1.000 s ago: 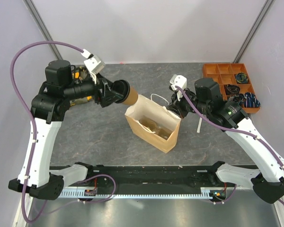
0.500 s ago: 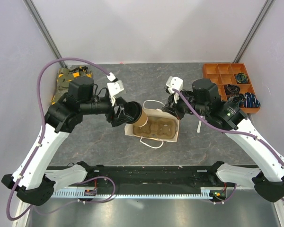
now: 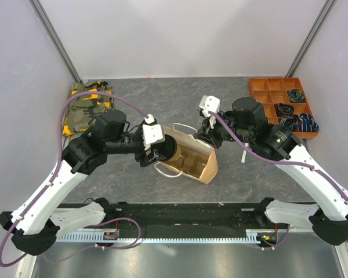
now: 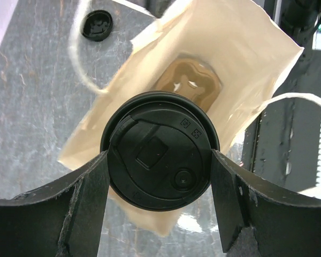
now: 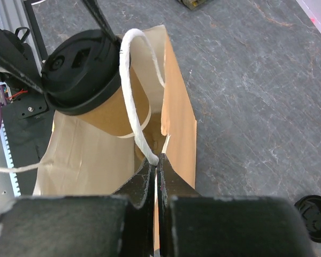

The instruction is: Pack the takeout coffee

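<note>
The takeout coffee [image 3: 173, 149], a tan paper cup with a black lid [image 4: 160, 150], lies sideways at the mouth of the brown paper bag [image 3: 198, 163]. My left gripper [image 4: 159, 160] is shut on the cup's black lid, one finger on each side. The bag is tipped toward the cup, and a tan pulp carrier [image 4: 188, 80] shows deep inside it. My right gripper [image 5: 158, 163] is shut on the bag's [image 5: 179, 118] rim where the white handle [image 5: 131, 85] is fixed. In the right wrist view the cup [image 5: 115, 110] pokes into the opening.
An orange parts tray [image 3: 265, 88] sits at the back right. An olive and yellow bundle [image 3: 90, 104] lies at the back left. A loose black lid [image 5: 315, 214] lies on the table beyond the bag. The black rail [image 3: 180, 211] runs along the near edge.
My left arm has swung the cup toward the near right and into the bag's mouth. My right gripper has tipped the bag over toward the cup.
</note>
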You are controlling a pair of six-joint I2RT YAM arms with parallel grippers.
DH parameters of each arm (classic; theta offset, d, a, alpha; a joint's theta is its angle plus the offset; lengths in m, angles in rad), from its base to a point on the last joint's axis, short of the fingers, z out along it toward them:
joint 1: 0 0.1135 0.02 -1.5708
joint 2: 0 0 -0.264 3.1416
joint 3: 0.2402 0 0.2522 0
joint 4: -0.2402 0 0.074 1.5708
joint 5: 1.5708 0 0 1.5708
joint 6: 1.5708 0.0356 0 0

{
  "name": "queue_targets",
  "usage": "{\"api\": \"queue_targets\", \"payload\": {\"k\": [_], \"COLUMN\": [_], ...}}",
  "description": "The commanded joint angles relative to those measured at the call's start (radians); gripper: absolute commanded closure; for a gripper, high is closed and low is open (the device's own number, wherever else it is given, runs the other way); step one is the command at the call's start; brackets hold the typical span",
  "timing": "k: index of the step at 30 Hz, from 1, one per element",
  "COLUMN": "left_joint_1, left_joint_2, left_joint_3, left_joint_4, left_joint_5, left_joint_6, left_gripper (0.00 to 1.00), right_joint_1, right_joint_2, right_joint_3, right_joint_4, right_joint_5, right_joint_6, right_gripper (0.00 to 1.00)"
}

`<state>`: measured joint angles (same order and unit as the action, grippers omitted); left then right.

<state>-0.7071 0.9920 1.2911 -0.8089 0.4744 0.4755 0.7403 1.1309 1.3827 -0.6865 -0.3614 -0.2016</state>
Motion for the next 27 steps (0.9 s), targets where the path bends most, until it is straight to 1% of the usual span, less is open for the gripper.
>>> {"api": "queue_targets", "payload": {"k": [1, 9, 16, 19, 27], "left_joint_1": [-0.046, -0.054, -0.063, -0.072, -0.092], "left_joint_2": [-0.013, 0.025, 0.011, -0.006, -0.036], "left_joint_3": [-0.019, -0.044, -0.125, -0.191, -0.318], "left_joint_4": [0.057, 0.065, 0.066, 0.102, 0.235], "left_joint_5": [-0.057, -0.083, -0.117, -0.154, -0.181], "left_joint_6": [0.086, 0.071, 0.112, 0.132, 0.15], "left_gripper": [0.58, 0.58, 0.58, 0.59, 0.59], "right_joint_1": [0.018, 0.087, 0.129, 0.134, 0.134], "right_joint_2": [0.004, -0.019, -0.04, -0.052, -0.098], "right_joint_3": [0.05, 0.033, 0.009, -0.01, -0.076], "right_joint_4": [0.071, 0.077, 0.091, 0.099, 0.084], "right_joint_5": [-0.03, -0.025, -0.017, -0.022, -0.04], "right_joint_6": [0.011, -0.054, -0.087, -0.085, -0.064], "right_gripper": [1.0, 1.0, 1.0, 1.0, 1.0]}}
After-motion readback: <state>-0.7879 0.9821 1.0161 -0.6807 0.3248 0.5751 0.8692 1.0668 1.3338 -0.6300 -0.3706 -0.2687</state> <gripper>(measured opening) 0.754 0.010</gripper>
